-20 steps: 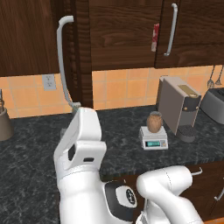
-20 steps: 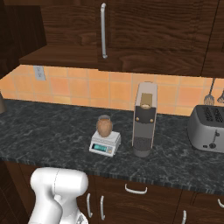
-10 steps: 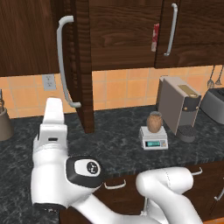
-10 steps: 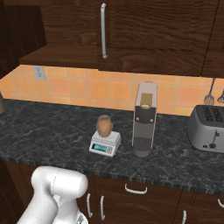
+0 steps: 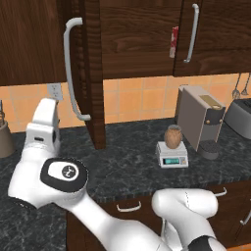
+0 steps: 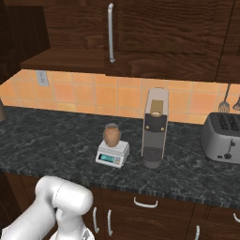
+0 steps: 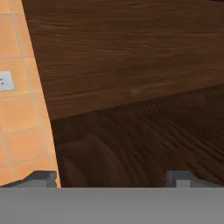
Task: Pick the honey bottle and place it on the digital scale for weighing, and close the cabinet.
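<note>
In the left base view the honey bottle [image 5: 172,137] stands upright on the digital scale [image 5: 172,154], right of the centre of the frame, on the dark speckled worktop [image 5: 122,162]. In the right base view the same honey bottle [image 6: 111,135] sits on the digital scale [image 6: 112,153] a little left of the centre, just beside the grey-beige coffee machine [image 6: 154,126], with a toaster [image 6: 224,137] at the right edge.

The cabinet [image 5: 93,73] has its door swung out towards the camera in the upper left part of the left base view; its long white handle [image 5: 72,68] curves down the front of the door. A second door with its own white handle [image 5: 191,33] is in the upper right, and a red box [image 5: 174,41] shows in the gap beside it.

The white arm rises at the left side of the left base view, with its hand end near the lower part of the open door, well apart from the honey bottle, which lies far to the right in the frame.

In the hand view the gripper [image 7: 111,177] has its two dark fingertips [image 7: 41,177] set wide apart at the bottom edge, with nothing between them. Ahead of them is dark wood of the cabinet [image 7: 131,65], and orange wall tiles [image 7: 19,127] with a white socket [image 7: 6,81] lie at the left of the frame.
</note>
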You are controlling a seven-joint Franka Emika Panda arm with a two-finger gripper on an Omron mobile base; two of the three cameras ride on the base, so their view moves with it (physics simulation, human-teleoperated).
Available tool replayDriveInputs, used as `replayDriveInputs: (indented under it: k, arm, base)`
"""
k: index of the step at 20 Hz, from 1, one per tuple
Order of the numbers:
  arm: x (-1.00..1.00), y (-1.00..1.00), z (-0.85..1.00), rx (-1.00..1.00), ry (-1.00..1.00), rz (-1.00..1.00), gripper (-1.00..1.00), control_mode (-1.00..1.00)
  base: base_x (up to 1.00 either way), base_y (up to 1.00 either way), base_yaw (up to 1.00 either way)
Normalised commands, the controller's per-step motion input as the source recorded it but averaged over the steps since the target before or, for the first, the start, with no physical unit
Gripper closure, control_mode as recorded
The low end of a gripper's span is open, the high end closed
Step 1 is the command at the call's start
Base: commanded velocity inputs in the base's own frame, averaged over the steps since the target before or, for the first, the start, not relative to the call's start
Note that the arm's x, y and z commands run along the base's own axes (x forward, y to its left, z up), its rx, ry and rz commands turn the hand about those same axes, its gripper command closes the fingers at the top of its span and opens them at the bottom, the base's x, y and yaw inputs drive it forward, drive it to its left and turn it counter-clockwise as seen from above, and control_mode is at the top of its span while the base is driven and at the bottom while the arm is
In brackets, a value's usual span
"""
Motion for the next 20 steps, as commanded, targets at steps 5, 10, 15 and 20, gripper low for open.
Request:
replayDriveInputs:
  k: [5, 10, 15, 20]
  arm:
    - [0.05, -0.95, 0.47, 0.26, -0.12, -0.11, -1.0, -1.0]
    - [0.0, -1.0, 0.52, 0.4, -0.21, -0.02, -1.0, -1.0]
    - [0.03, -1.0, 0.42, 0.45, -0.13, 0.0, -1.0, -1.0]
    - [0.52, -1.0, 0.23, 0.43, 0.0, 0.06, -1.0, -1.0]
  base:
    - [0.0, 0.0, 0.0]
    - [0.0, 0.0, 0.0]
    - [0.0, 0.0, 0.0]
    - [0.0, 0.0, 0.0]
